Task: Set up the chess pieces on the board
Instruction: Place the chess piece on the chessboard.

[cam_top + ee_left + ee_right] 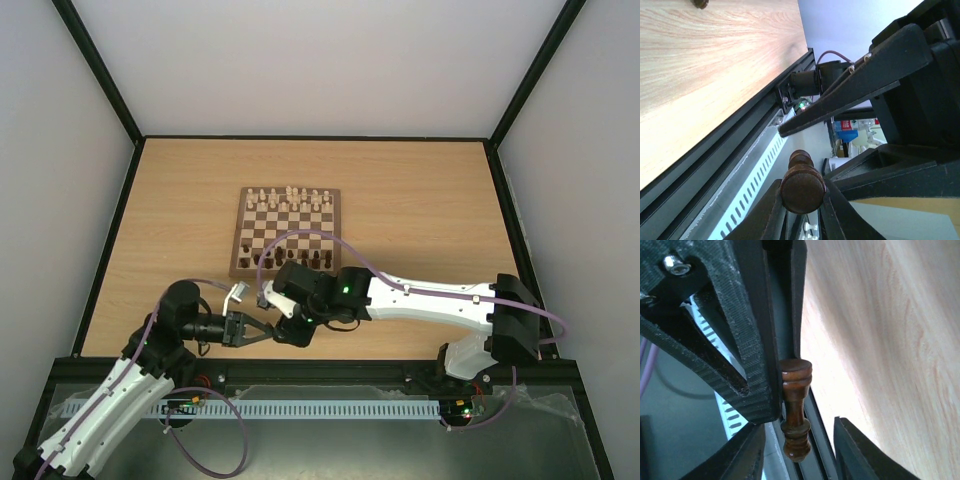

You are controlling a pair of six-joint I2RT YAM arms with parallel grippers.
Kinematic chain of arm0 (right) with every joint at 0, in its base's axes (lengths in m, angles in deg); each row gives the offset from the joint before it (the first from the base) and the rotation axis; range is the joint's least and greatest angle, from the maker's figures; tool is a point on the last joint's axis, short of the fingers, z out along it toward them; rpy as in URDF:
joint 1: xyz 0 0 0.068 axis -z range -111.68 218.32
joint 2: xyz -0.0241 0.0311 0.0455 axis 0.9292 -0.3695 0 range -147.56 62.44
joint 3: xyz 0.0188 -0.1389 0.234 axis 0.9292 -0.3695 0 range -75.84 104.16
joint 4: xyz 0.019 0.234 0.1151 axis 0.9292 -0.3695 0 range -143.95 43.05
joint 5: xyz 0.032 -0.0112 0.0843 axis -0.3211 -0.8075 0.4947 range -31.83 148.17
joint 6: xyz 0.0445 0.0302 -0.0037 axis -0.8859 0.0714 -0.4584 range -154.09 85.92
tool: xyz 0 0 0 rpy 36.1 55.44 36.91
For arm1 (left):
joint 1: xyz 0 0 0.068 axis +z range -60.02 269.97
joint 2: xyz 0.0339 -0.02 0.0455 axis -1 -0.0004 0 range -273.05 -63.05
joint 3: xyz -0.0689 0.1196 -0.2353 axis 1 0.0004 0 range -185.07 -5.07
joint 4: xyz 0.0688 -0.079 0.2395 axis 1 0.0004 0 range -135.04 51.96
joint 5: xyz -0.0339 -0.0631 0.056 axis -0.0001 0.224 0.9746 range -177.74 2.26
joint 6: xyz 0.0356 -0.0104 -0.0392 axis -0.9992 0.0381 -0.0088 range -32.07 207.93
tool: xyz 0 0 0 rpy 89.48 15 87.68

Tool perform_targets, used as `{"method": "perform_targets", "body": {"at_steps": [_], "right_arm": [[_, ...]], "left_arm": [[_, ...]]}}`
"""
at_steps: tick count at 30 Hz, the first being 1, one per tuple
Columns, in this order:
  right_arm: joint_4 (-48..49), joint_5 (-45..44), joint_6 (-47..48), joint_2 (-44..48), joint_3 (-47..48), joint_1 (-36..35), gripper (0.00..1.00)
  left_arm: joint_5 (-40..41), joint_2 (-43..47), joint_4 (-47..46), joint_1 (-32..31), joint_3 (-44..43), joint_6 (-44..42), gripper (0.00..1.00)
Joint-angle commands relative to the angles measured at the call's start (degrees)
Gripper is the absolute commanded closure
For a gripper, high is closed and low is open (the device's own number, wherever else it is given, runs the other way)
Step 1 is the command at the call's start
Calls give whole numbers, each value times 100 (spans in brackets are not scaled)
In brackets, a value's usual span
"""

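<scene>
- The dark chess piece [795,410] is off the counter, in the air over the counter's near edge and well short of the board [285,232]. It lies roughly level, with its round base facing the left wrist camera.
- The left claw appears clamped on it, with two fingers pressed close on either side of the base.
- The right claw faces it tip to tip, its fingers spread wide around the piece and not touching it.
- This looks like a hand-over between the arms, with the placing step not yet begun.
- The next move probably calls for one claw alone to hold the piece, turn it upright and stand it on a free square in the near rows. The piece is slim, so a slack grip could let it twist.
- Other dark chessmen [300,260] stand on the near rows, too small to count. The cream chessmen [288,197] fill the far rows.
- The counter [420,220] is pale wood grain with a black rail [330,372] along its near edge.
- Plain white walls [320,60] in a black frame enclose it.
</scene>
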Motion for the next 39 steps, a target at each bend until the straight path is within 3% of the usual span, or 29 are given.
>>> {"method": "perform_targets", "body": {"at_steps": [1,5,9,14,19,29,39], "right_arm": [[-87,-401,-207,194,45,112,55],[41,-478,-460,552,-20,426,46],[349,-462,-889,1116,-333,1197,39],[1320,546,-1900,1774,-1004,2622,38],[3291,2266,-3431,2230,-2027,3526,37],[7349,3385,-6307,1758,-3003,3590,35],[7817,3472,-6672,992,-2414,3118,38]], "left_arm": [[271,-17,-99,-8,-215,70,98],[444,-240,-476,-8,-198,206,97],[654,-407,-967,-8,-299,355,98],[1317,-753,-1658,-9,-694,568,98],[2247,-965,-1989,-4,-1145,741,98],[3139,-911,-3045,-8,-922,1698,98],[3149,-1061,-3662,-8,-697,2101,97]]}}
